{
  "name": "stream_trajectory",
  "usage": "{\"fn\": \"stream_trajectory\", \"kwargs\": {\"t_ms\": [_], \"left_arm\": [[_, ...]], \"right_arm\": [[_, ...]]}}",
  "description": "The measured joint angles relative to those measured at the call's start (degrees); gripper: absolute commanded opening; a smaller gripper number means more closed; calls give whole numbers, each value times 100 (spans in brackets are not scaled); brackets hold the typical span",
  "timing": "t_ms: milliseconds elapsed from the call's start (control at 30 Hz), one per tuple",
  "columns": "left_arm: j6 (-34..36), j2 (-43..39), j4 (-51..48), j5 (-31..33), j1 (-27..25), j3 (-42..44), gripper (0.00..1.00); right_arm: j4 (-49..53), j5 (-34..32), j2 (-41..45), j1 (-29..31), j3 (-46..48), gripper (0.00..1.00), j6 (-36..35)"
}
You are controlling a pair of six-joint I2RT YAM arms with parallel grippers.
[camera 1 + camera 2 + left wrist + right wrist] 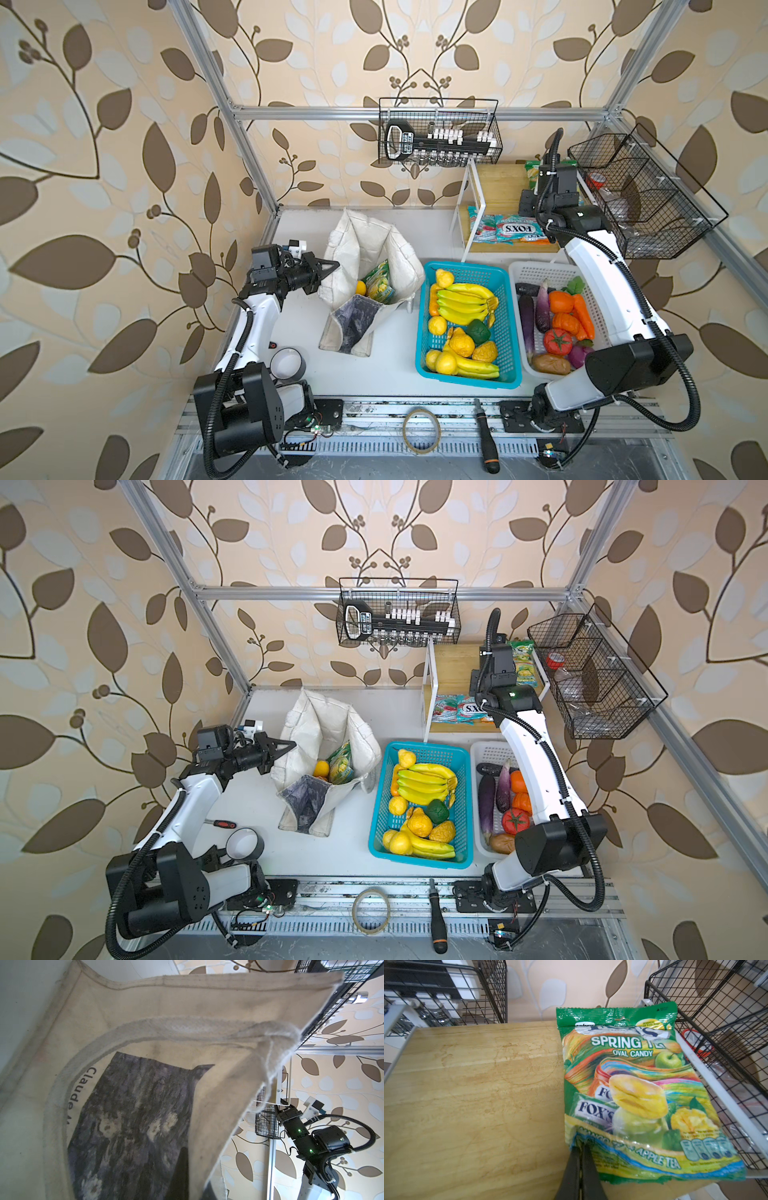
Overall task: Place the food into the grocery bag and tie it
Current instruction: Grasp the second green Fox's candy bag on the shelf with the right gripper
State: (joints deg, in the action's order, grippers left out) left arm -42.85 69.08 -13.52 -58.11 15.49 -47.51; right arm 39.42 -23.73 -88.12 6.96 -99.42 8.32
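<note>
The grocery bag [357, 249] [316, 725] stands open left of the baskets. An orange fruit [360, 287] and a green-and-yellow snack packet [378, 282] lie inside it. My left gripper [334, 264] [196, 1167] is shut on the bag's left rim, with fabric pinched between its fingers. On the wooden shelf top at the back right, my right gripper [581, 1142] is shut on the near corner of a second green-and-yellow packet [633, 1088] [524, 665]. In both top views its wrist hides the jaws. Two purple eggplants [528, 328] [542, 301] lie in the white basket [540, 270].
A blue basket [424, 291] with bananas and yellow fruit stands between the bag and the white basket. Blue-and-red FOX'S packets [507, 228] sit on the lower shelf. A wire basket [648, 195] hangs right of the shelf. A tape ring [421, 430] and a screwdriver [486, 436] lie at the front.
</note>
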Motion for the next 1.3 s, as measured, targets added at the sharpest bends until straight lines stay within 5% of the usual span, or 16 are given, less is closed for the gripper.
{"fn": "stream_trajectory", "kwargs": {"t_ms": [533, 833, 1300], "left_arm": [[-111, 0, 20, -22, 37, 4, 0], [-168, 0, 116, -44, 37, 37, 0], [-229, 0, 179, -61, 37, 70, 0]], "right_arm": [[870, 723, 299, 546, -273, 0, 173], [966, 616, 348, 382, -273, 34, 258], [721, -4, 393, 514, -221, 35, 122]]}}
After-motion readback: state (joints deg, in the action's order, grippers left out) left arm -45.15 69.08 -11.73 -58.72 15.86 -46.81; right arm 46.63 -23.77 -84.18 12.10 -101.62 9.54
